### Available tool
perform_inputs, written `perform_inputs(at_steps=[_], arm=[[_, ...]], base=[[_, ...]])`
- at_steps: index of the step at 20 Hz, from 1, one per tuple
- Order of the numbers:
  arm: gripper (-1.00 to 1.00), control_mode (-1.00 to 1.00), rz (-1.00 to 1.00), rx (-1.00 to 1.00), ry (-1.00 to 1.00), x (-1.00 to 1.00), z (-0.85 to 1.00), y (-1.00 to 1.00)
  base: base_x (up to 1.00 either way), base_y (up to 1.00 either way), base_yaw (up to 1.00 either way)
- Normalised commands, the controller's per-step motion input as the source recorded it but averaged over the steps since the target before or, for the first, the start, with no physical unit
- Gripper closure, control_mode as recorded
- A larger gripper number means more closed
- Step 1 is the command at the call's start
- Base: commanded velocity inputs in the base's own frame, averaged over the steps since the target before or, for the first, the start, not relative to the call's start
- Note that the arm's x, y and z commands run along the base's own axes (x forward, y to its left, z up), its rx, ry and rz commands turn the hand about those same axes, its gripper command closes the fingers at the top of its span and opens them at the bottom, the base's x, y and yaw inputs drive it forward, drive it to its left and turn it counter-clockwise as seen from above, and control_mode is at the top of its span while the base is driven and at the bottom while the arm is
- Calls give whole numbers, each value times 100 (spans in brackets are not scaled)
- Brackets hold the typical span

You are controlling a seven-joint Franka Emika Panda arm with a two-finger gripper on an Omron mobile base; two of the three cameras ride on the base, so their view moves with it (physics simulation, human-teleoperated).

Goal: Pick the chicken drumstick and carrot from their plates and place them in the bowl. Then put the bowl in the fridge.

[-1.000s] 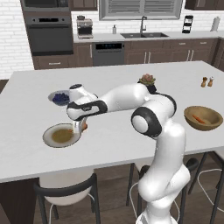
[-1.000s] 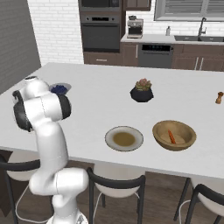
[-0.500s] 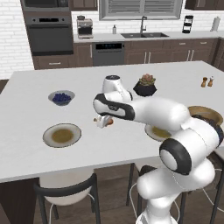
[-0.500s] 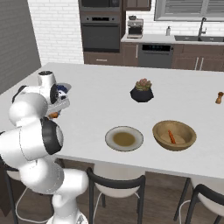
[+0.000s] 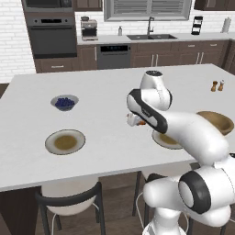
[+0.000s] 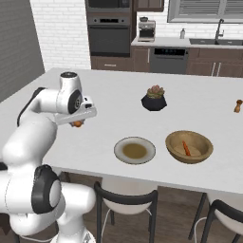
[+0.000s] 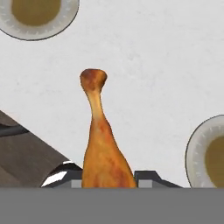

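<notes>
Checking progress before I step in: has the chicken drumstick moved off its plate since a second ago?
Yes. The chicken drumstick, shut in the pincer, has left the left plate and travelled toward the wooden bowl.

A broad white stone counter (image 5: 105,114) fills the middle of the kitchen. At twelve o'clock run dark brown wooden cabinets (image 5: 151,57) with a steel sink (image 5: 150,36) under a shuttered window (image 5: 147,9). A black wall oven (image 5: 50,39) stands at eleven o'clock against white brick wall (image 5: 11,41). Black-framed stools (image 6: 126,209) sit at six.
</notes>
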Motion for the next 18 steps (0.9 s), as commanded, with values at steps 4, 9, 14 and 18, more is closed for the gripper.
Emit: perform_inputs(at_steps=[4,9,14,18], arm=[[100,-100,-24,-9,3,-7,35,-100],[100,-100,-24,-7,5,-13,13,-100],[100,-100,-23,-5,3,-4,0,-100],[100,-100,-22,-1,0,-1,0,-100]], base=[[0,0,0],[0,0,0],[0,0,0],[0,0,0]])
